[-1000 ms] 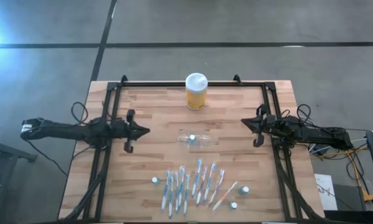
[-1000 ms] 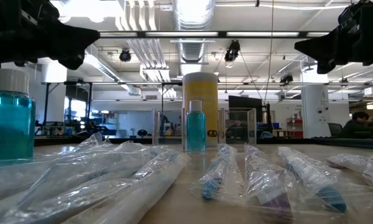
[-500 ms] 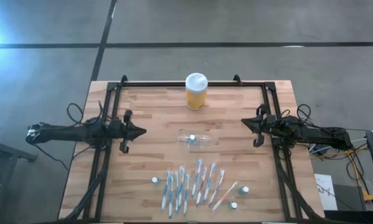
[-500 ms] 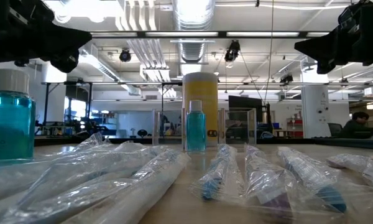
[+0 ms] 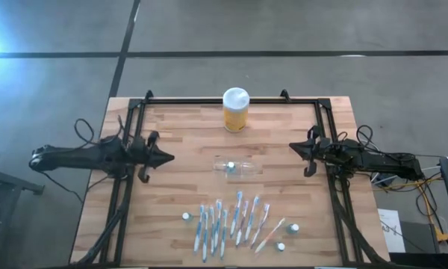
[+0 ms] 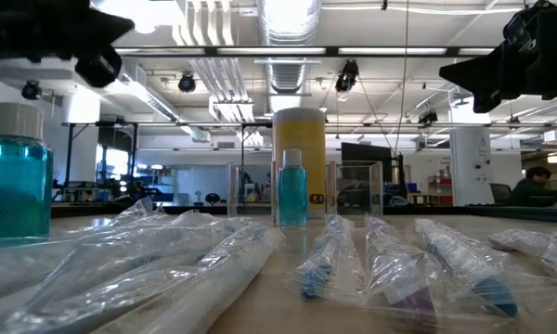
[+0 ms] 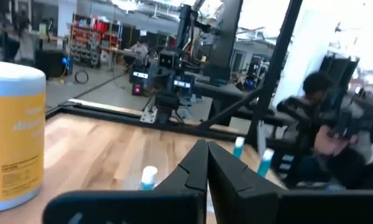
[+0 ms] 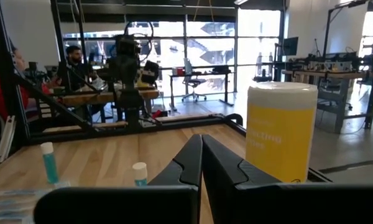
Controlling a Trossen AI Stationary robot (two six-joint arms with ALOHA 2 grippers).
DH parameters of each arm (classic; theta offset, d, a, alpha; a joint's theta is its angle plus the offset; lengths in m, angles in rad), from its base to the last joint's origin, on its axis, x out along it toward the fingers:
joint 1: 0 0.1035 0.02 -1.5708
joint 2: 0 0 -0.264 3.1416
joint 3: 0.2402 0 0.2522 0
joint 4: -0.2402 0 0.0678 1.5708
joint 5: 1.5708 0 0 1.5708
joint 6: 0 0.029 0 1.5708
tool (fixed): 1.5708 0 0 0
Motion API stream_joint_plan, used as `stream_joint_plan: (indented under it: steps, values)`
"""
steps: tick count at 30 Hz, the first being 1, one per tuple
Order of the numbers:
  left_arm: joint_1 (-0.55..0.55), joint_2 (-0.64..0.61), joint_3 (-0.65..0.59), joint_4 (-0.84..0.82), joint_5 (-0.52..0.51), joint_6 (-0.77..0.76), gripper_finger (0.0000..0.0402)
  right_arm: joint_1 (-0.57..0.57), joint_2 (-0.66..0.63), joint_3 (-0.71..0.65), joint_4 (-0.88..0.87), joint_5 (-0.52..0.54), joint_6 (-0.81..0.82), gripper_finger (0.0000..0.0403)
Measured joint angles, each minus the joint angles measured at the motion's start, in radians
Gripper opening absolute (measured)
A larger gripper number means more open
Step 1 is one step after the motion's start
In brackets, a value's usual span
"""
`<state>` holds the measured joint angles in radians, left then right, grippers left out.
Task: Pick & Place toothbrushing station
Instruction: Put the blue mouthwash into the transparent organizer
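The toothbrushing station (image 5: 239, 167), a low see-through holder, rests on its base at the middle of the wooden table; in the low view its clear walls (image 6: 357, 190) show behind a small blue bottle (image 6: 292, 188). A yellow jar with a white lid (image 5: 236, 109) stands behind it near the far edge. My left gripper (image 5: 170, 158) hovers shut above the table's left part, pointing level toward the station and well short of it. My right gripper (image 5: 293, 147) hovers shut at the right side, also pointing inward. Both pairs of fingers show shut in the wrist views (image 7: 206, 155) (image 8: 201, 146).
Several wrapped toothbrushes (image 5: 231, 220) lie in a row near the front edge, with small blue bottles (image 5: 187, 217) (image 5: 293, 227) (image 5: 281, 246) beside them. A black frame (image 5: 131, 127) runs along the table's sides and back. Bare wood lies between grippers and station.
My left gripper has risen, rolled a little about its own pointing line, and drawn slightly back toward the table's left edge. The station and the jar have stayed where they were.
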<state>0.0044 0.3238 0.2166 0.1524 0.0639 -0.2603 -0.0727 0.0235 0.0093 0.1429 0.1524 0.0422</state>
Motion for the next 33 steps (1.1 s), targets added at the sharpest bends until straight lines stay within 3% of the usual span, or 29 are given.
stream_joint_plan:
  steps: [4, 7, 15, 19, 24, 28, 33]
  values:
    - [-0.023, 0.100, 0.200, -0.186, -0.013, -0.055, 0.0006, 0.000, 0.000, 0.000, -0.001, 0.000, 0.010, 0.0008]
    - [-0.075, 0.224, 0.372, -0.370, -0.078, -0.067, 0.0004, 0.000, 0.000, 0.000, -0.008, 0.000, 0.027, 0.0008]
    - [-0.264, 0.644, 0.834, -0.870, -0.243, -0.161, 0.0005, 0.000, 0.000, 0.000, -0.055, -0.001, 0.063, 0.0008]
    - [-0.373, 0.848, 1.049, -1.123, -0.372, -0.169, 0.0003, 0.000, 0.000, 0.000, -0.086, -0.003, 0.067, 0.0008]
    - [-0.447, 1.046, 1.329, -1.431, -0.423, -0.372, 0.0010, 0.000, -0.001, 0.000, -0.106, -0.003, 0.087, 0.0008]
    - [-0.473, 1.177, 1.478, -1.554, -0.473, -0.597, 0.0026, 0.000, 0.000, 0.000, -0.111, -0.003, 0.088, 0.0008]
    - [-0.502, 1.277, 1.564, -1.582, -0.470, -0.692, 0.0051, 0.000, -0.002, 0.000, -0.111, -0.003, 0.060, 0.0008]
